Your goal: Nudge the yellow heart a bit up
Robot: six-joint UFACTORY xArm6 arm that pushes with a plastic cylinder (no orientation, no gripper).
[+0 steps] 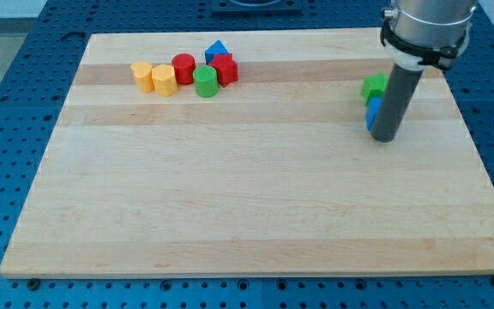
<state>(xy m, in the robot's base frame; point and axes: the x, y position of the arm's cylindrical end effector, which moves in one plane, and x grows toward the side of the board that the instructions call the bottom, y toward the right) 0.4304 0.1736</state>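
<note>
Two yellow blocks sit side by side at the view's upper left: one point(141, 74) on the left and one point(164, 80) just right of it. I cannot make out which is the heart. My tip point(385, 136) rests on the board at the view's right, far from both yellow blocks. It stands against the right side of a blue block point(372, 114), which the rod partly hides. A green block point(373, 87) lies just above the blue one.
Right of the yellow blocks is a tight cluster: a red cylinder point(183, 68), a green cylinder point(205, 81), a red star-like block point(225, 69) and a blue block point(217, 51) above it. The wooden board point(247, 206) lies on a blue perforated table.
</note>
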